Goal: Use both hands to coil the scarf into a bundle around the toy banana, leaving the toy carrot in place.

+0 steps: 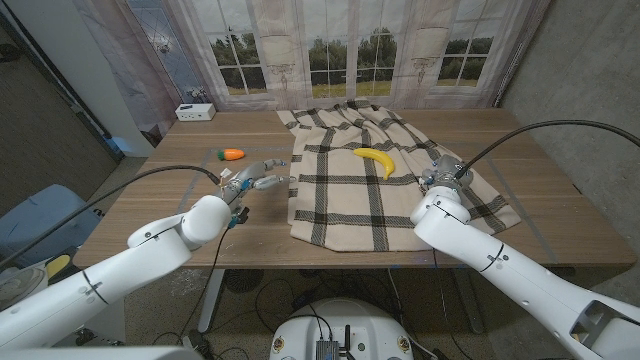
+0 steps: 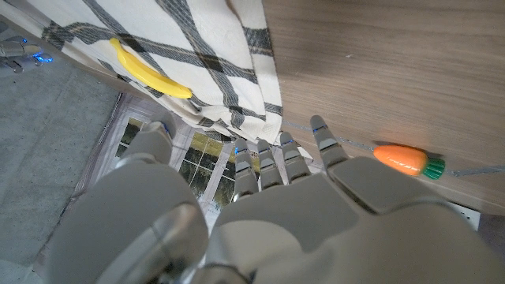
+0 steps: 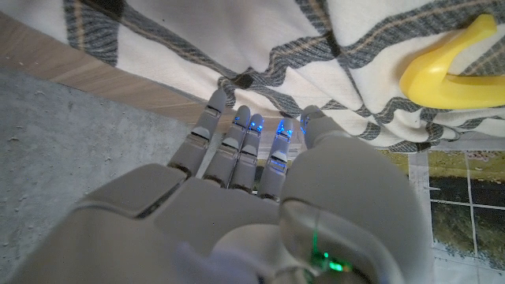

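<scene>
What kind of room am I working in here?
Probably a lab or studio set made to look homelike: a wooden table stands before a printed window-and-curtain backdrop, with bare grey walls at the sides and cables on the floor.

No readable text, label, brand, number or sign can be made out in any of the views. The small white box (image 1: pixel 194 112) near the far left corner of the tabletop (image 1: pixel 540 190) carries dark marks on its top, but these are too small to be read.
</scene>
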`<act>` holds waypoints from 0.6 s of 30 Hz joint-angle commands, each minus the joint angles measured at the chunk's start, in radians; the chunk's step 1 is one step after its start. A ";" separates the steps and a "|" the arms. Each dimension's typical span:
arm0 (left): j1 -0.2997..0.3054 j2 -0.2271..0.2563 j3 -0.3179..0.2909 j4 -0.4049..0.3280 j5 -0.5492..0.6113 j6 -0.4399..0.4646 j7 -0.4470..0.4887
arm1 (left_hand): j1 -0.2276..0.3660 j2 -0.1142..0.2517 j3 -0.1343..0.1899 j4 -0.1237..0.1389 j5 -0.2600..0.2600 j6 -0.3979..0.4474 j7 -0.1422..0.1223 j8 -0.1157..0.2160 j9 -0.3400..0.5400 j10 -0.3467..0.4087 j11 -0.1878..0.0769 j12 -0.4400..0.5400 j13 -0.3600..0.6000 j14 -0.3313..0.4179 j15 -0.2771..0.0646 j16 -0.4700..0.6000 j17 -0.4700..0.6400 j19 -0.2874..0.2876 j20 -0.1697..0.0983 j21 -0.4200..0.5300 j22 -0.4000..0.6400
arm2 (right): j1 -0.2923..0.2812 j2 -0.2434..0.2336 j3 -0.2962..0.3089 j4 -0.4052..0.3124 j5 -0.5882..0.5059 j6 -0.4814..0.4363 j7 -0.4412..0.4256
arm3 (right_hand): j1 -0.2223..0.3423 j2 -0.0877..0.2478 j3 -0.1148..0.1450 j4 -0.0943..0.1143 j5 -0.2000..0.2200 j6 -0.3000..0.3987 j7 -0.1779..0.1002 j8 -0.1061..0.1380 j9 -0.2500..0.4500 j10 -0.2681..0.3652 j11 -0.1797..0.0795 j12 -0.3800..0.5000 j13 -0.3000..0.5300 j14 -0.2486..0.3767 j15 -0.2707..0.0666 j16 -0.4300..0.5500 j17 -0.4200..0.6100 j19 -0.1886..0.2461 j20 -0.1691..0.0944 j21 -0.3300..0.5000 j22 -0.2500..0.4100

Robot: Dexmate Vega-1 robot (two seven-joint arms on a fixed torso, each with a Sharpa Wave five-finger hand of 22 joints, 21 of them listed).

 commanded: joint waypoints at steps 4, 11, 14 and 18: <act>-0.039 0.019 0.062 -0.051 0.092 0.062 -0.051 | 0.054 -0.029 -0.025 0.006 0.027 0.006 -0.078 -0.002 0.006 -0.037 -0.004 -0.002 0.003 -0.044 0.019 0.001 0.003 -0.020 0.006 -0.019 0.001 | -0.136 0.135 0.101 0.022 -0.524 -0.015 0.364 | -0.005 0.001 0.015 -0.010 -0.005 0.000 -0.009 -0.004 0.003 -0.020 -0.004 -0.005 0.001 -0.055 -0.057 -0.012 -0.009 -0.016 0.002 -0.010 0.003; -0.057 0.023 0.086 -0.074 0.127 0.087 -0.084 | 0.085 -0.034 -0.039 0.011 0.040 0.012 -0.104 -0.004 0.007 -0.067 -0.008 -0.005 0.003 -0.077 0.028 -0.002 0.003 -0.038 0.010 -0.033 0.002 | -0.168 0.190 0.131 0.047 -0.729 -0.015 0.515 | -0.008 -0.004 0.024 -0.022 -0.009 -0.005 -0.014 -0.006 0.003 -0.048 -0.013 -0.012 0.000 -0.126 -0.042 -0.016 -0.021 -0.046 -0.006 -0.028 0.002; -0.064 0.022 0.098 -0.085 0.145 0.106 -0.094 | 0.092 -0.034 -0.044 0.012 0.043 0.013 -0.107 -0.004 0.007 -0.075 -0.011 -0.005 0.003 -0.087 0.031 -0.002 0.004 -0.044 0.010 -0.037 0.002 | -0.179 0.207 0.143 0.053 -0.783 -0.015 0.551 | -0.012 -0.006 0.026 -0.025 -0.009 -0.009 -0.016 -0.007 0.003 -0.056 -0.014 -0.012 0.000 -0.151 -0.035 -0.014 -0.025 -0.065 -0.004 -0.038 0.001; -0.069 0.017 0.105 -0.088 0.155 0.120 -0.101 | 0.096 -0.035 -0.050 0.015 0.046 0.011 -0.100 -0.007 0.008 -0.078 -0.009 -0.003 0.004 -0.092 0.033 -0.001 0.004 -0.044 0.009 -0.040 0.002 | -0.189 0.230 0.154 0.066 -0.845 -0.015 0.582 | -0.017 -0.010 0.032 -0.032 -0.009 -0.010 -0.019 -0.007 0.003 -0.063 -0.013 -0.009 -0.001 -0.175 -0.020 -0.007 -0.034 -0.116 0.012 -0.064 0.000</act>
